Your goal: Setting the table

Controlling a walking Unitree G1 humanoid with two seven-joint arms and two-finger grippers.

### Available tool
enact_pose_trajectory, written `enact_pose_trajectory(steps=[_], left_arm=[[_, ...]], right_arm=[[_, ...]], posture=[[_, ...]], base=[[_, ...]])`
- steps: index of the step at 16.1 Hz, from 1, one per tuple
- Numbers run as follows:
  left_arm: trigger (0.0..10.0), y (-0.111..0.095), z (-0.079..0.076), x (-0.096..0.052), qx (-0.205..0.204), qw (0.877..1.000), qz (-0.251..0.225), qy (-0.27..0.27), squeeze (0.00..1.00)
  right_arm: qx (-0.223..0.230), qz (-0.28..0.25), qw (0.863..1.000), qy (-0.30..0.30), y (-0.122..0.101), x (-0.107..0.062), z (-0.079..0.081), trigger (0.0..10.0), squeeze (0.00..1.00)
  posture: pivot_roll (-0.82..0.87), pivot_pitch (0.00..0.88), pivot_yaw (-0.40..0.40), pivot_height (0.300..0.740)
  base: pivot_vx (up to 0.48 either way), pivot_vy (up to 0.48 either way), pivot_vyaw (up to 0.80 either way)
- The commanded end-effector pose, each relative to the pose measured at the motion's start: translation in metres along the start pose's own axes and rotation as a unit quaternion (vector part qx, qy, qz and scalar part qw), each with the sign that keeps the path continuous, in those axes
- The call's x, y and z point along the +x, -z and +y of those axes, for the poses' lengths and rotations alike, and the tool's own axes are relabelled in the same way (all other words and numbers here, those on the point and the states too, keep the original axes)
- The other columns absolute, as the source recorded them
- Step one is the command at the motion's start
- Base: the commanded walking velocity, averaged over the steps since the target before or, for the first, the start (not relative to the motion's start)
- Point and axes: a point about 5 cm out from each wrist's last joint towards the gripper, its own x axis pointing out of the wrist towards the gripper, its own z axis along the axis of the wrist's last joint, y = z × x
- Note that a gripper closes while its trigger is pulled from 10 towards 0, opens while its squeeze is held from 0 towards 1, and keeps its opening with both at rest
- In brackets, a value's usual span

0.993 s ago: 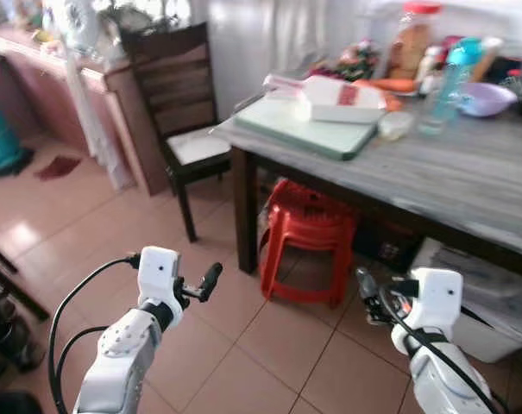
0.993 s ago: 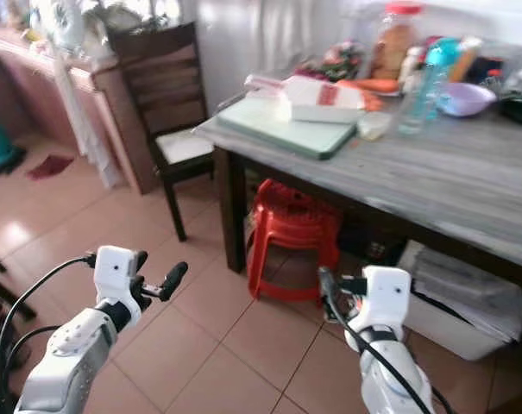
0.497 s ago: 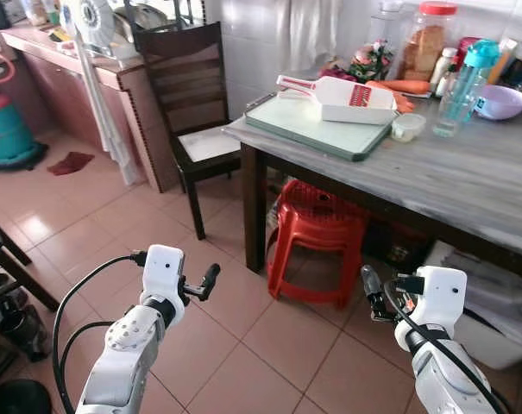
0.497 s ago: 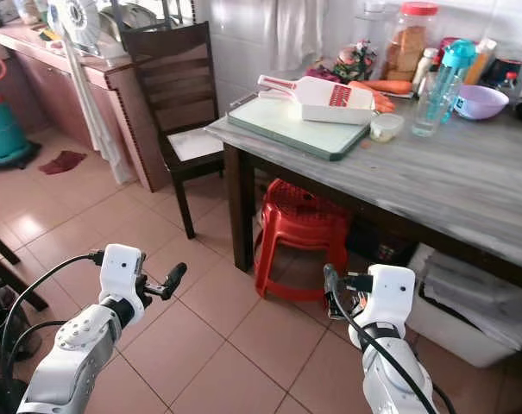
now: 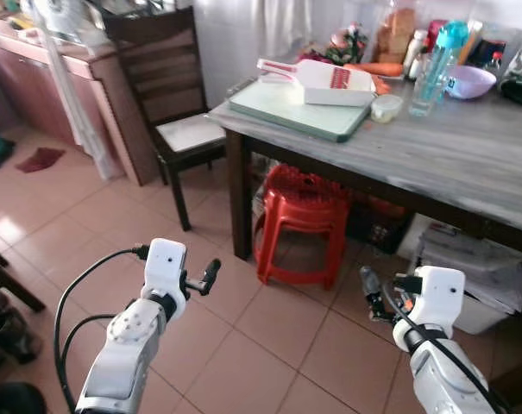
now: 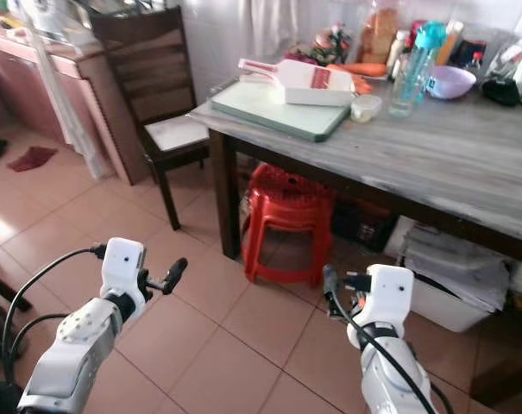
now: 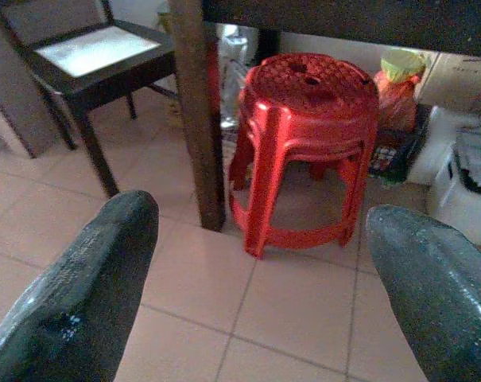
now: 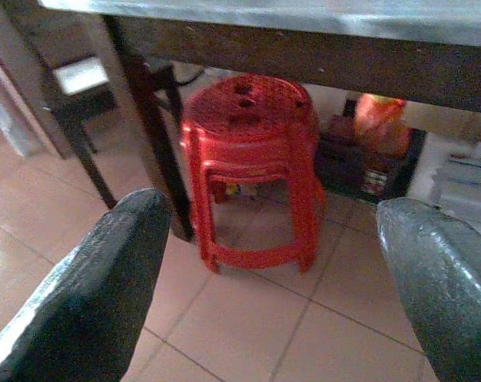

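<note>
Both arms are held low over the tiled floor, short of the grey wooden surface (image 5: pixel 468 164), and nothing is carried: the left gripper (image 7: pixel 256 278) and the right gripper (image 8: pixel 280 278) are each seen with fingers spread wide apart and empty. The things for setting lie well apart from them on the far side of the surface: a green cutting board (image 5: pixel 295 112) bearing a white slicer (image 5: pixel 325 82), a small lidded tub (image 5: pixel 386 107), a clear bottle (image 5: pixel 433 60) and a purple bowl (image 5: pixel 468 82). A collision is judged possible with the red stool (image 5: pixel 304 220) or the dark table leg (image 7: pixel 194 111) during any approach. Items along the back wall are blurred and cut off
</note>
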Motion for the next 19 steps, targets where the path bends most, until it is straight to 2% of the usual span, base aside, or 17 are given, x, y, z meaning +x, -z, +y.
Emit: enact_pose_trajectory(steps=[1,4,5,7,11,16,19], left_arm=[[10.0,0.0014,0.0000,0.0003,0.004,1.000,0.008,-0.003,0.00],[10.0,0.0016,-0.0005,0.0002,0.007,1.000,0.007,-0.003,0.00],[10.0,-0.0007,0.0004,-0.0006,0.020,1.000,-0.002,0.007,0.00],[10.0,-0.0042,0.0047,-0.0032,-0.009,1.000,-0.014,0.024,0.00],[10.0,-0.0060,0.0057,-0.0028,-0.015,0.999,-0.018,0.036,0.00],[10.0,-0.0069,0.0011,-0.0030,-0.019,0.998,-0.021,0.052,0.00],[10.0,-0.0073,0.0005,-0.0022,-0.020,0.998,-0.022,0.053,0.00]], right_arm=[[0.003,0.004,1.000,0.008,0.0011,-0.0003,-0.0026,10.0,0.00],[0.004,0.004,1.000,0.010,0.0012,0.0001,-0.0035,10.0,0.00],[0.004,0.002,1.000,0.014,0.0004,0.0007,-0.0047,10.0,0.00],[0.004,0.001,1.000,0.018,-0.0004,0.0006,-0.0062,10.0,0.00],[0.004,0.004,1.000,0.026,0.0007,0.0015,-0.0084,10.0,0.00],[0.006,0.001,1.000,0.029,-0.0006,0.0027,-0.0078,10.0,0.00],[0.004,-0.004,1.000,0.030,-0.0024,0.0034,-0.0085,10.0,0.00]], posture=[[0.02,0.000,0.021,0.740],[0.02,0.000,0.021,0.740],[0.02,0.000,0.023,0.740],[0.02,0.000,0.024,0.740],[0.02,0.000,0.026,0.740],[0.02,0.000,0.029,0.740],[0.02,0.000,0.030,0.740]], base=[[-0.311,0.000,0.00],[-0.312,0.000,0.00],[0.000,0.000,0.00],[0.000,0.000,0.00],[0.000,0.000,0.00],[0.000,-0.357,-0.68],[0.000,-0.389,0.00]])
